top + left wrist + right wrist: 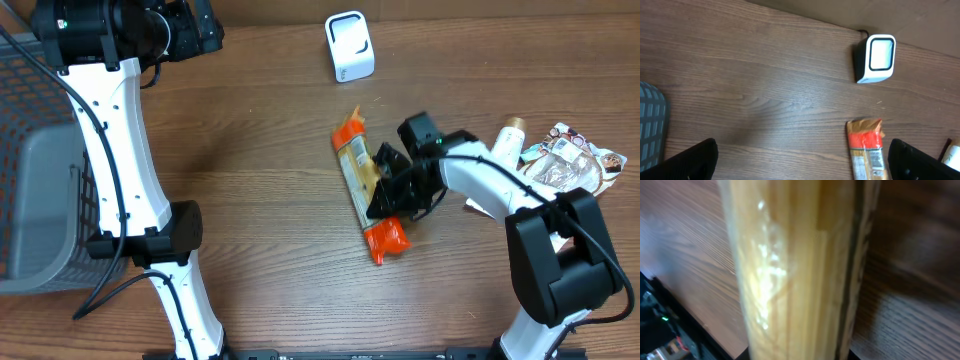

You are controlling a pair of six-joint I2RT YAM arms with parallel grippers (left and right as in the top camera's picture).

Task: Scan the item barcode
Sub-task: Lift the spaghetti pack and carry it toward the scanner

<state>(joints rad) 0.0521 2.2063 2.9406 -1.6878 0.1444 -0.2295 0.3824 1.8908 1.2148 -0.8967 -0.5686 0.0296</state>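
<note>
With right gripper [386,192] set over the middle of the noodle packet [352,163] lying flat at table centre, pinch not confirmable, and left gripper [805,161] spread wide, expect slick-wrapper slippage or sag when lifting toward scanner [350,46], hiding the barcode.

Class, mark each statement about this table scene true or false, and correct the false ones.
1. The pasta packet lies on the table. True.
2. The left gripper holds the scanner. False: it is open and empty; the scanner stands on the table.
3. The right gripper is down at the pasta packet. True.
4. The basket is on the right side. False: it is on the left side.
</note>
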